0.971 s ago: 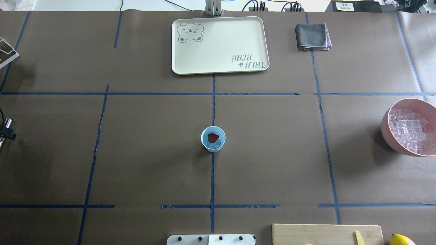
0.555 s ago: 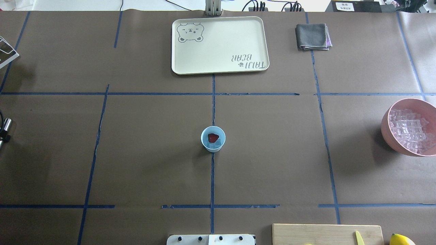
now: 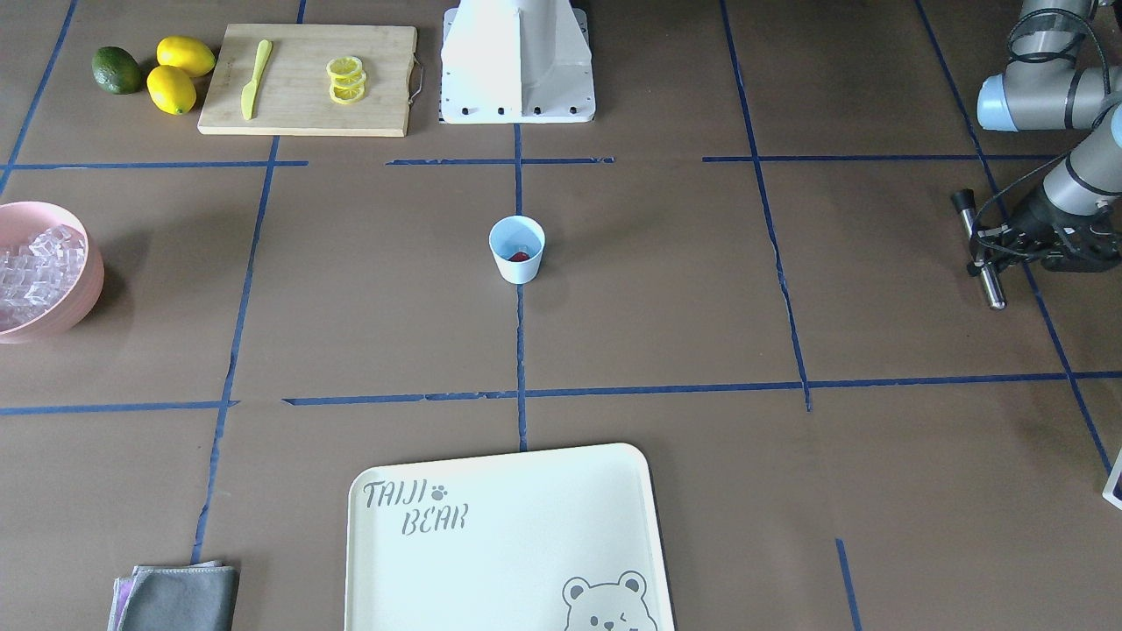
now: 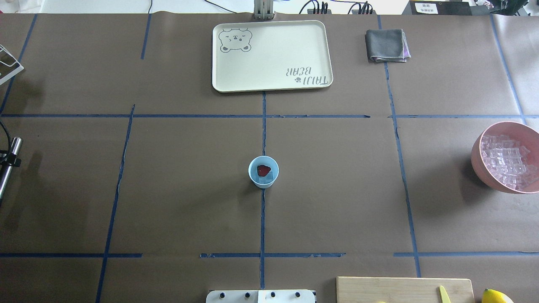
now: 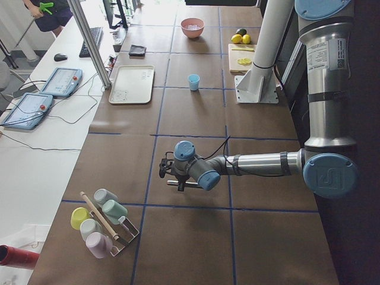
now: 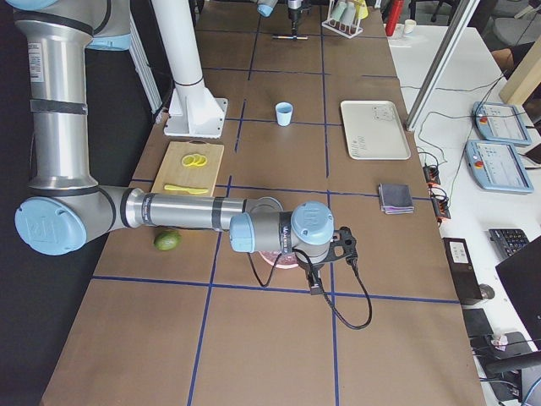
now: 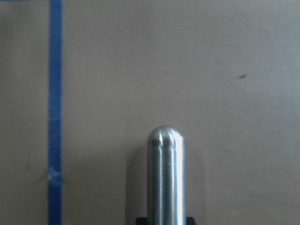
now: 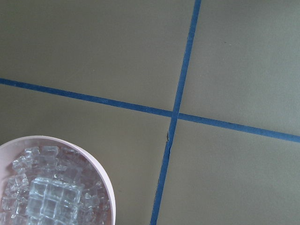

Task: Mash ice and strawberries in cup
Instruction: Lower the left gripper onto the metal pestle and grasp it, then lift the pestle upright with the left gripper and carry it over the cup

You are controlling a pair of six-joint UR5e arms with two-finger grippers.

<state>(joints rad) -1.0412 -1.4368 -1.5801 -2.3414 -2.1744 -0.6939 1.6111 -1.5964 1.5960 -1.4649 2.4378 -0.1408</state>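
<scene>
**A:** cup (image 4: pixel 263 171) sits mid-table on the centre tape line, strawberry (image 4: pixel 263 170) inside; tray (image 4: pixel 273 54) and the pink bowl (image 4: pixel 478 159) of ice (image 4: pixel 505 162) are well apart from it

**B:** front view shows the left gripper (image 3: pixel 983 254) clamped on a steel rod (image 3: pixel 989 285) near the table's end; overhead catches little but the rod; right gripper (image 6: pixel 348 245) is open

You have two arms of silver tubes and pale blue joint caps, the left arm (image 5: pixel 261 161) and right arm (image 6: pixel 177 211), each trailing a black cable (image 6: pixel 369 309) at the wrist, on a white pedestal (image 3: pixel 517 61) with dark bolts.
</scene>
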